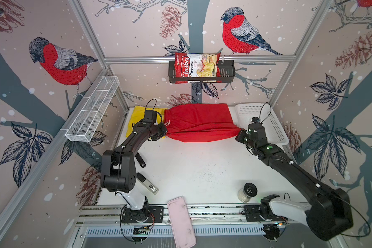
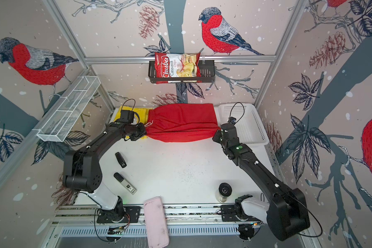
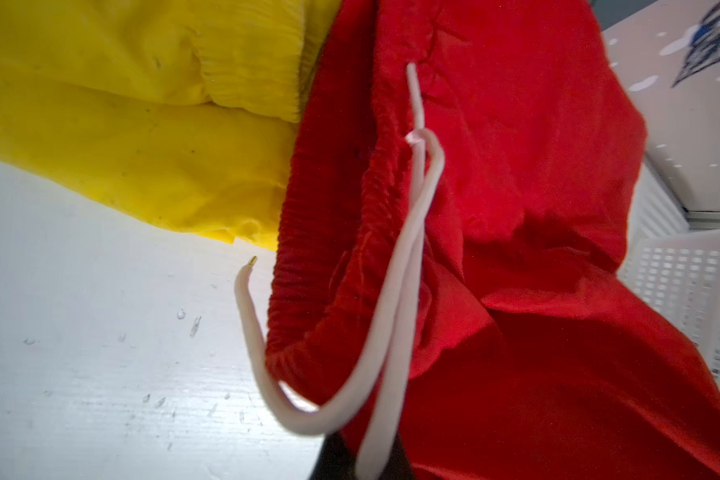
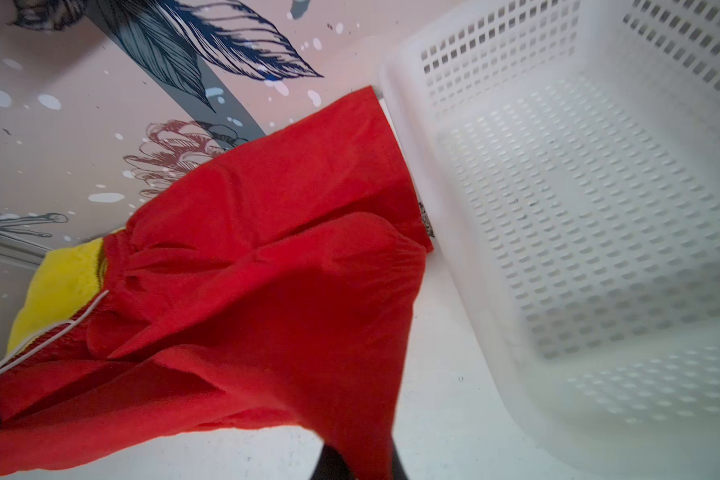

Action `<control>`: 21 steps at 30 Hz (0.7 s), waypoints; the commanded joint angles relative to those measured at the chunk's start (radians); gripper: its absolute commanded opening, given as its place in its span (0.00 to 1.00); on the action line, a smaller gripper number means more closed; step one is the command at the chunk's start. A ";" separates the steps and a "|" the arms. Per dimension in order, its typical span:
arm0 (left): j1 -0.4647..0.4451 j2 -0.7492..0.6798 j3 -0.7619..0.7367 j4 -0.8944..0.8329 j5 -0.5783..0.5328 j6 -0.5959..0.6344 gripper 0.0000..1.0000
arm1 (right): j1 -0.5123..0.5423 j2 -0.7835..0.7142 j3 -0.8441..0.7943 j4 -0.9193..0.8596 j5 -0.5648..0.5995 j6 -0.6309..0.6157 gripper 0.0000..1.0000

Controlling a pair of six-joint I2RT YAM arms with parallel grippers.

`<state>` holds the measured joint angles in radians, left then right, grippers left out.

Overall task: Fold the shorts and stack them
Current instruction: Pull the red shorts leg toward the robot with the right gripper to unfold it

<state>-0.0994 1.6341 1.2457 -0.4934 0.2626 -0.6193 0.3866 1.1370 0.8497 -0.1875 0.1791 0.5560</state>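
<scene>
The left gripper (image 1: 164, 134) is clamped on the waistband end of the red shorts (image 1: 199, 122) and the right gripper (image 1: 240, 131) on the hem end. The cloth is stretched between them across the far side of the white tabletop (image 1: 198, 167), inside bird-patterned walls (image 1: 62, 62). The yellow shorts (image 1: 135, 120) lie far left, overlapped by the red waistband. A white basket (image 1: 266, 124) stands far right.

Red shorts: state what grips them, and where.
Both hands are shut on the red shorts: left hand at the waistband end, right hand at the leg-hem end.
</scene>
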 commanded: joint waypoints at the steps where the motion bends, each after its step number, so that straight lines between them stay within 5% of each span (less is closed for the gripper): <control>1: 0.007 -0.054 -0.010 -0.034 0.005 0.017 0.00 | -0.003 -0.059 0.032 -0.121 0.035 0.011 0.00; 10: 0.007 -0.230 -0.135 -0.105 -0.037 0.060 0.00 | 0.003 -0.171 0.031 -0.388 -0.078 0.087 0.00; 21: 0.017 -0.378 -0.365 -0.186 -0.130 0.121 0.00 | 0.058 -0.377 -0.235 -0.484 -0.275 0.285 0.02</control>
<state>-0.0910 1.2789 0.9184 -0.6521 0.2165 -0.5236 0.4393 0.7929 0.6453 -0.6128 -0.0669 0.7628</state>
